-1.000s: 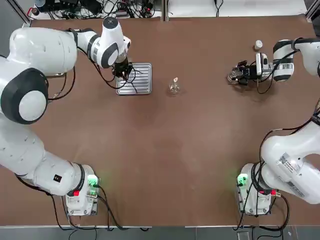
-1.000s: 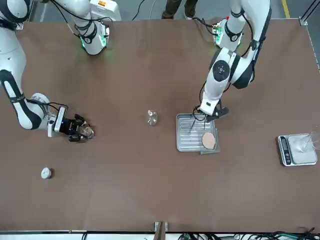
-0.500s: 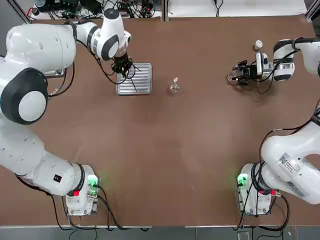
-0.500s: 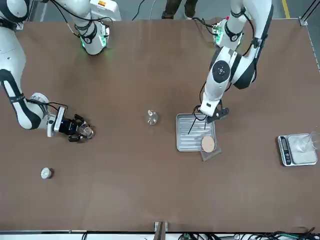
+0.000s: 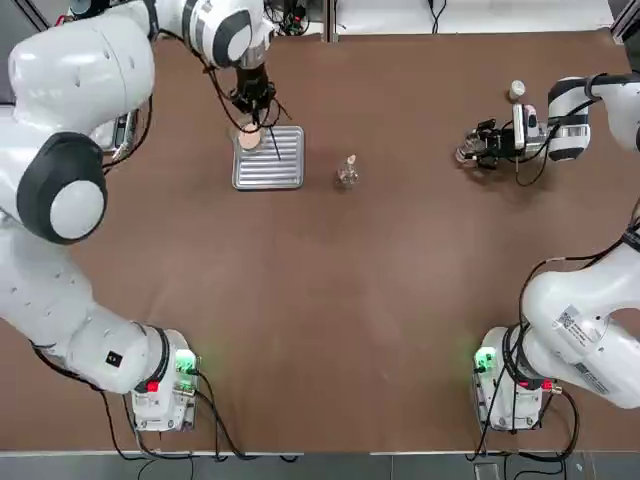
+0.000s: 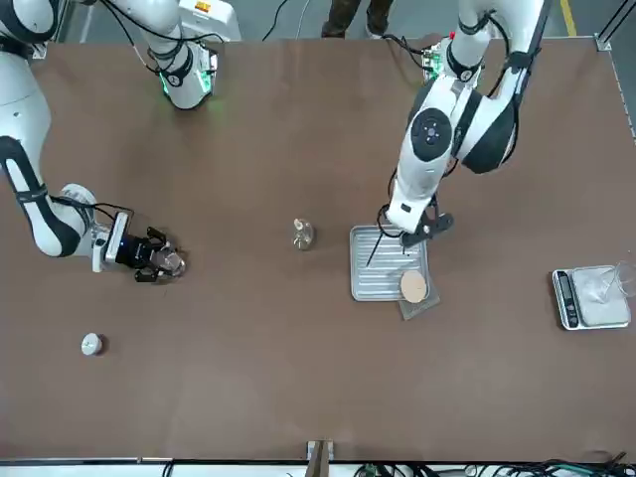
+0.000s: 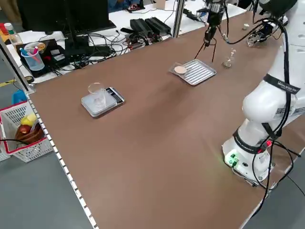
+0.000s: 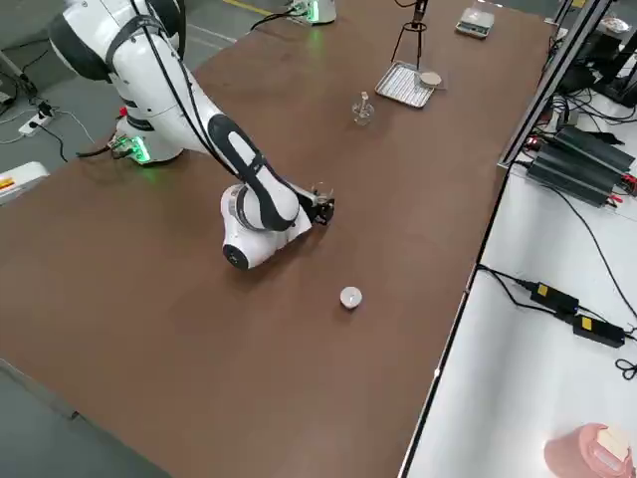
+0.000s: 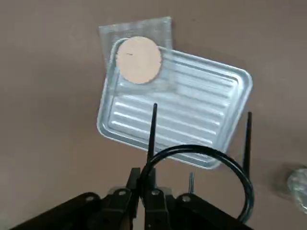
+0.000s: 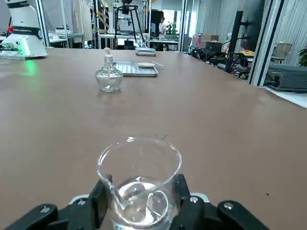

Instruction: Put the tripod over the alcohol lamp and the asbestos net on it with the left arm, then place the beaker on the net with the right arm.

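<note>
Left wrist view gives me the left tool (image 9: 142, 171) closed on the ring of the tripod (image 9: 192, 149), with the slim legs hanging over the tray (image 9: 201, 96). I judge the step in hand as carrying it across to the lamp (image 5: 348, 173). I should keep the legs above the lamp's pale top until the ring is centred, then lower straight down, so that the feet land around the glass. A leg could clip the lamp and tip it, or the ring could twist in the grip; I'd go slowly and check the overhead and front views before letting go.

From the left tool, the lamp stands on the bare desk (image 5: 330, 300) to its right and closer to the arm bases, beyond the tray's side. The net (image 9: 139, 60) lies partly on the tray, overhanging an edge, within easy reach for the next pick. Well apart on the right side of the desk, the right tool (image 10: 143, 191) is gripping the beaker (image 10: 139, 211); I'd hold it there until the net sits level on the ring.
</note>
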You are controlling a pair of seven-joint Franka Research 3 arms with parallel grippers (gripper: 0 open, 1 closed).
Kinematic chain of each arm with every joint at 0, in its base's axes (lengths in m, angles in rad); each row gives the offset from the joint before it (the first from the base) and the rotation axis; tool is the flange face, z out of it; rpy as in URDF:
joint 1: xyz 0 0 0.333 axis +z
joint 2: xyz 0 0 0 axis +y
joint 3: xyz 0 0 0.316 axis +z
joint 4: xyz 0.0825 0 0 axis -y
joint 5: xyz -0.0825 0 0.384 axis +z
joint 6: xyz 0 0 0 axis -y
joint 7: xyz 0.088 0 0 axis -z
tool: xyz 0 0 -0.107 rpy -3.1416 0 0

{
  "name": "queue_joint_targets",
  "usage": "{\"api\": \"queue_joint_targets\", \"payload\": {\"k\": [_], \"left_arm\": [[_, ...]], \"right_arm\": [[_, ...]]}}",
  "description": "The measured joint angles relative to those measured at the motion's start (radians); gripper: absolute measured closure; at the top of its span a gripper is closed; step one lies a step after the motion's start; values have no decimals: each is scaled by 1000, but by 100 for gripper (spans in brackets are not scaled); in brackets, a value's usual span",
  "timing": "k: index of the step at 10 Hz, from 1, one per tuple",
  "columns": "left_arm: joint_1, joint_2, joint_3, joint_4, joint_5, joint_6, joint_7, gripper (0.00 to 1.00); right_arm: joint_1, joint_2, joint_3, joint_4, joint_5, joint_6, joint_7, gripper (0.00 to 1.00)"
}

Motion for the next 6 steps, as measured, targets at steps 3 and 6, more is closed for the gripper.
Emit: {"api": "queue_joint_targets", "payload": {"k": [3,6], "left_arm": [[-104,155,-4,199,0,-62,-73,92],[-228,228,-2,294,-1,-67,-172,92]], "right_arm": [[0,-4,0,0,0,1,0,41],[0,-15,1,0,0,3,0,41]]}}
